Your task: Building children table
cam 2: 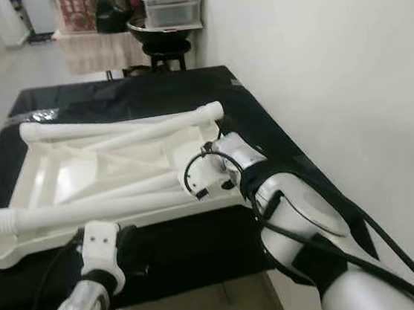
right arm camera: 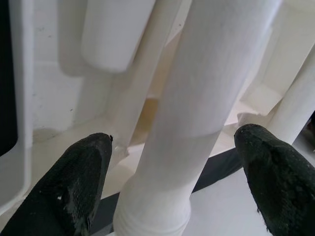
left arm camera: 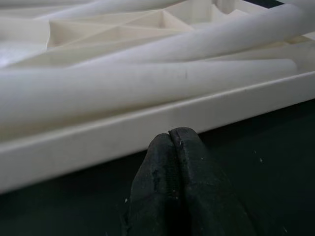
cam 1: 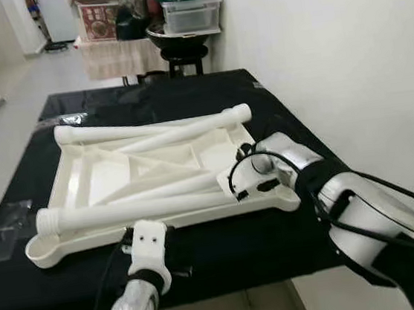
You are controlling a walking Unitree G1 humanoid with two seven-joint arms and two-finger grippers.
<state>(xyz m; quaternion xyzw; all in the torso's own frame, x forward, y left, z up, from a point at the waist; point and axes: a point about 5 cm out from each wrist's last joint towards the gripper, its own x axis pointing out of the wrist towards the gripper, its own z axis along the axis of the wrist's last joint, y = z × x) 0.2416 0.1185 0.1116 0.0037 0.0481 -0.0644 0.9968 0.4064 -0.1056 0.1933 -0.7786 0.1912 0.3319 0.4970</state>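
A white plastic children's tabletop lies upside down on the black-covered desk, its ribbed underside facing up; four white tubular legs lie loose across it, one along the far edge, one along the near edge with its threaded end to the left, two slanting between.

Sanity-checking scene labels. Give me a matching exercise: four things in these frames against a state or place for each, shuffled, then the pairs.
Things:
1. left gripper
2. right gripper
3. tabletop panel
4. green-lidded container

States or places:
A. open, straddling a white table leg
B. upside down on the black cover
C. shut, at the panel's near edge
D. beyond the far end of the table

Pairs: 1-C, 2-A, 3-B, 4-D
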